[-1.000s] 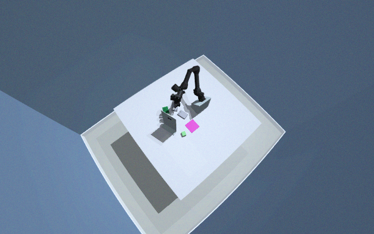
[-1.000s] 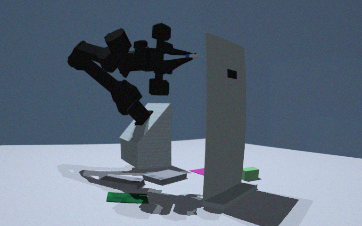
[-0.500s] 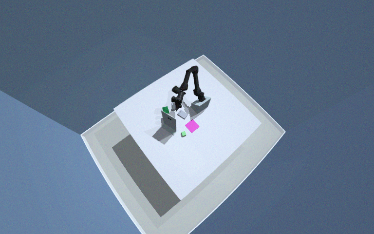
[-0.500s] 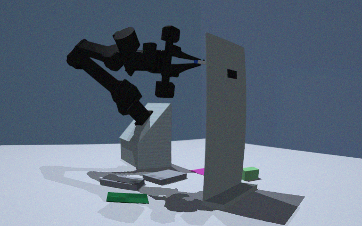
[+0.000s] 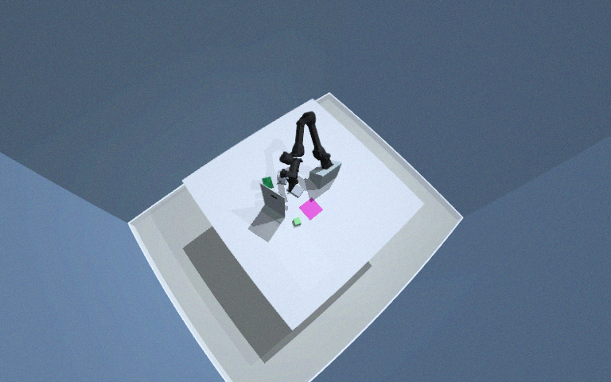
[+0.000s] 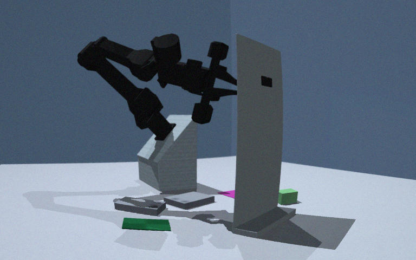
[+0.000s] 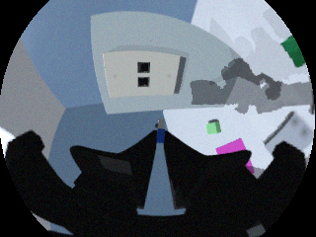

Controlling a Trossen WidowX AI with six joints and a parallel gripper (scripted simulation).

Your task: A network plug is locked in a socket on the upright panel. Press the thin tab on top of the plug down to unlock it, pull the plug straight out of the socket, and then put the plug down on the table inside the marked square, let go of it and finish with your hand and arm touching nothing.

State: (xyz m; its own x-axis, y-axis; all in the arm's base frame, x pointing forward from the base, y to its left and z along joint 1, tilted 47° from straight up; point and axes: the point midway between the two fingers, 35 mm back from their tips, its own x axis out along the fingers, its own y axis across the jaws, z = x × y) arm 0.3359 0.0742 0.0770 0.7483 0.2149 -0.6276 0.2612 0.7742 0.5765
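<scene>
The pale table (image 6: 352, 196) carries the upright panel (image 6: 257, 147), magenta square (image 5: 310, 208), two grey slabs (image 6: 188, 200), green blocks (image 6: 287, 196).

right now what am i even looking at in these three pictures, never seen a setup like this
A black robot arm stands on a grey block on a white table. One picture looks down from high above, one from the side, one from a camera on the arm's wrist. Its gripper is shut on a small blue plug, near a tall grey panel. On the table lie a pink marked square, a light green cube, a dark green sheet and two flat grey slabs.
</scene>
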